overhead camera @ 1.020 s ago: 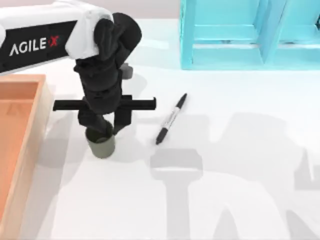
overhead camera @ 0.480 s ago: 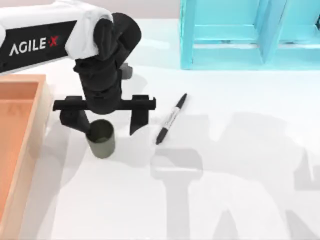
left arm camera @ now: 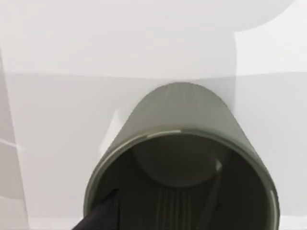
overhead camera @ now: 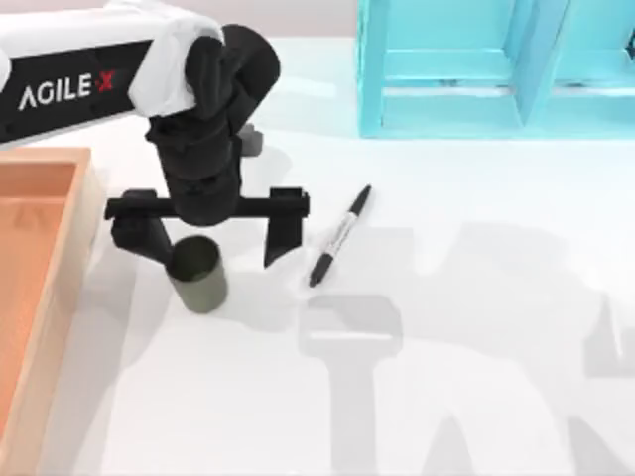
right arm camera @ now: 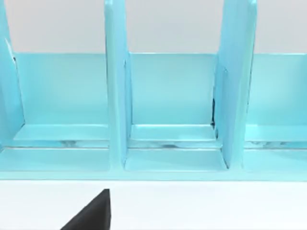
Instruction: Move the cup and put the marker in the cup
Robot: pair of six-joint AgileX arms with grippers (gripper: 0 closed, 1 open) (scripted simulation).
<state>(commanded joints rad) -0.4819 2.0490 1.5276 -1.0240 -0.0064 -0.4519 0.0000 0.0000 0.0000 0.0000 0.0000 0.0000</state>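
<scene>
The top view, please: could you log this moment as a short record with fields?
left end effector: open, fingers straddling the cup
cup: small dark olive-green cylindrical cup, upright on the white table, unheld
marker: slim black-capped white-barrelled marker, lying flat to the cup's right
tray: orange wooden tray, table's left
rack: turquoise rack, back right

A white table (overhead camera: 476,397) spreads across the top view; a light blue divided rack (overhead camera: 476,69) stands at its one o'clock edge, its upright partitions and open compartments facing the right wrist view (right arm camera: 172,105); an orange wooden tray (overhead camera: 40,258) lies at nine o'clock.
</scene>
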